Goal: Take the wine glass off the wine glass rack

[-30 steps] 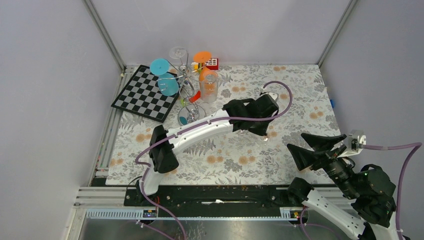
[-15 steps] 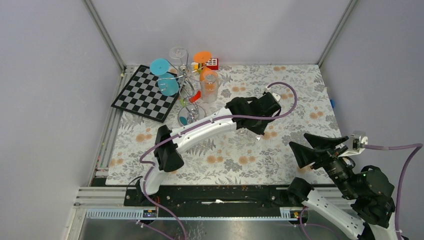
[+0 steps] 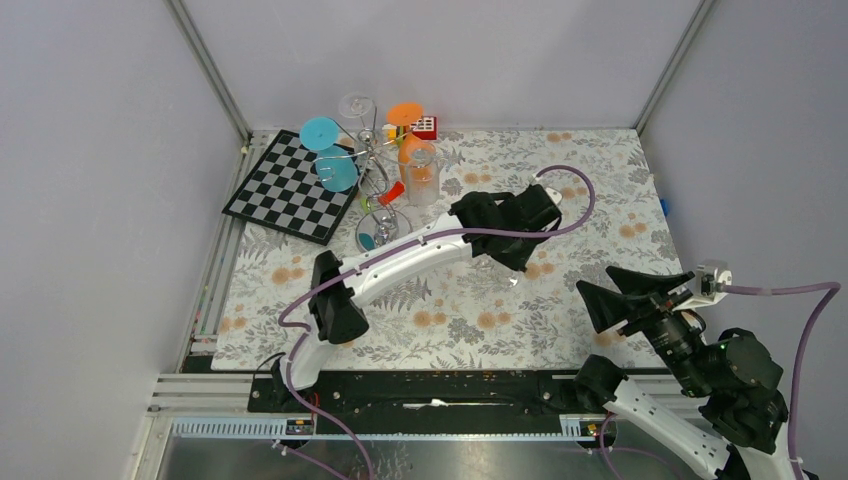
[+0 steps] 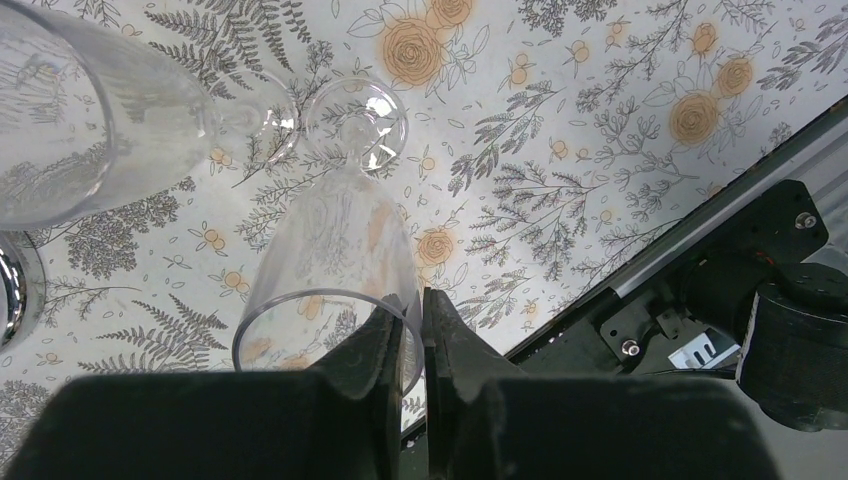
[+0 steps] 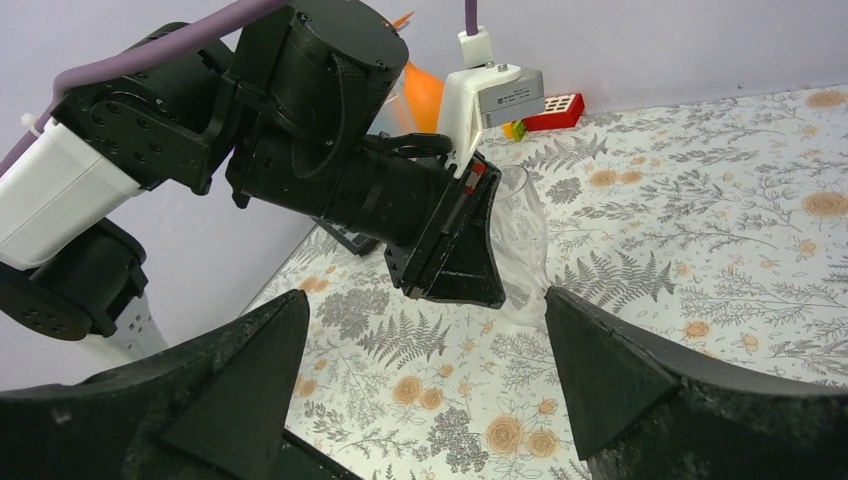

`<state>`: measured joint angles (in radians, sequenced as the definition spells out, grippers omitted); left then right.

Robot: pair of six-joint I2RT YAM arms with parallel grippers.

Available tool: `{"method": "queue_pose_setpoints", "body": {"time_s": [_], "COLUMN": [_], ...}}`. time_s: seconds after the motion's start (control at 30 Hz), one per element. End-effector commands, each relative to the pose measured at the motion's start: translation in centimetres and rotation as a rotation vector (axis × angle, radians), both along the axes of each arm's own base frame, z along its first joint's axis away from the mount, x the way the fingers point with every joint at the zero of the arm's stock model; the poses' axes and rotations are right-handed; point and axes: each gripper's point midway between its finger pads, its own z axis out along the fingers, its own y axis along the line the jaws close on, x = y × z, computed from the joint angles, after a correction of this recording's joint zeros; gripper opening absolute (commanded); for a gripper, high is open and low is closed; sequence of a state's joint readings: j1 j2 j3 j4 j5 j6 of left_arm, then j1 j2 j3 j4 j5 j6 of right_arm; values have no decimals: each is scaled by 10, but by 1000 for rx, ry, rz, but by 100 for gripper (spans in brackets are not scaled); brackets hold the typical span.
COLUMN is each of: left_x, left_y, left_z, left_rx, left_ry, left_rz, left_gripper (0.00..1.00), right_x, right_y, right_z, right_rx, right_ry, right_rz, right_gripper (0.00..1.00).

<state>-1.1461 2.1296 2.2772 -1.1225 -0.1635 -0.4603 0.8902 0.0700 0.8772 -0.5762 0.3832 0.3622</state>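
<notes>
wine glass (image 3: 515,281): mostly hidden under left hand (image 3: 512,263) | second glass (image 4: 70,110): cut off by picture's left edge

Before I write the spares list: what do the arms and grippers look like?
The left arm and right arm have white links, black joints and purple cables. The left gripper and right gripper are black with broad wedge-shaped fingers.

We saw plain grey walls (image 3: 450,50) on three sides, aluminium posts (image 3: 207,65) in the corners, and a floral-patterned tabletop (image 3: 620,165) under even light.
</notes>
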Motion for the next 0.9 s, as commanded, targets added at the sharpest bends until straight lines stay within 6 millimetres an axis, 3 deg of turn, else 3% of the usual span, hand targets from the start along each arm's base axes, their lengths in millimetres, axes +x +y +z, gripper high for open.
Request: {"method": "queue_pose_setpoints", "body": {"time_s": [0.0, 0.2, 0.6, 0.87], "left_x": [5, 8, 18, 15], "left_y": [-10, -9, -15, -23], "left_z": [12, 13, 25, 63], "left_rx": [-43, -49, -118, -251], "left_ry": [-19, -16, -8, -4], "left_rz": [-26, -27, -21, -61], "left_gripper": [4, 8, 34, 46], "right_x": [7, 10, 13, 15], "right_y": [2, 3, 4, 4], "right_z": [0, 0, -1, -3], "right_rx": [-3, -7, -15, -19], "right_ry": [20, 30, 40, 57], "right_rz": [-28, -36, -47, -59], "right_gripper": [95, 94, 94, 94]}}
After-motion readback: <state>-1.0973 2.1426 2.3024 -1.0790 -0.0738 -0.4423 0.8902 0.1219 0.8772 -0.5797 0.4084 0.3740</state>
